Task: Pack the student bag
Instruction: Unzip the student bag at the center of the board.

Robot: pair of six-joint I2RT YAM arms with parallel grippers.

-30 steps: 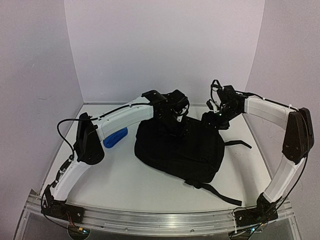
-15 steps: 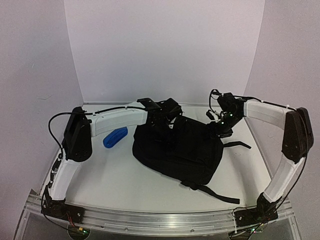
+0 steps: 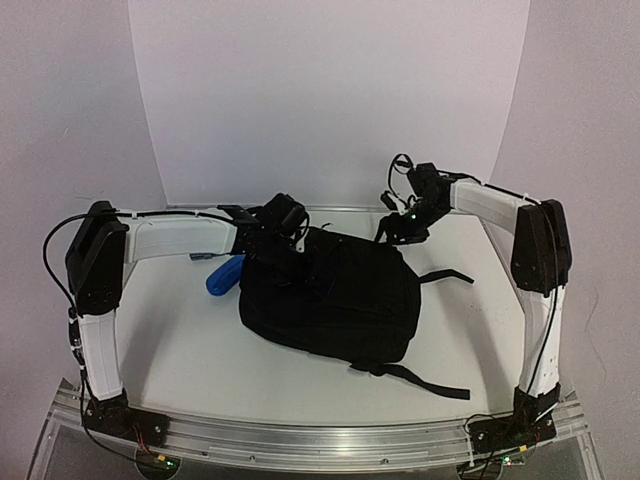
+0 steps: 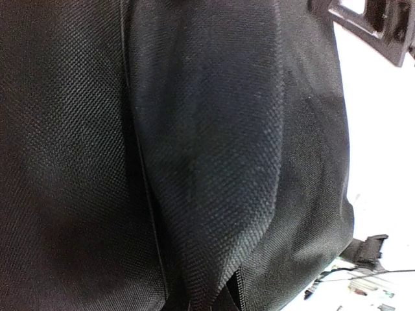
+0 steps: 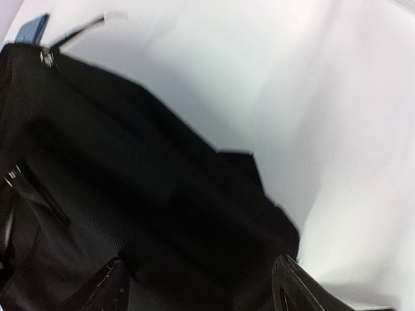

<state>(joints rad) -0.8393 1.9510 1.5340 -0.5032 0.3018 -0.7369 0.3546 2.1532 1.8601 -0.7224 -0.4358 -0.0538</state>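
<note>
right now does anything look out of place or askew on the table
The student bag lies flat and skewed across the table, its straps trailing loose toward the near right. A blue object sits outside it, beside its left edge. Nothing looks spilled or damaged.

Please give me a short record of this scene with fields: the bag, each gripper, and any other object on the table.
student bag: black, lying flat in the middle of the table
straps: trailing out to the near right
left gripper: shut on fabric near the middle of the bag
right gripper: open, at the bag's far-right corner
blue object: on the table, just left of the bag
</note>
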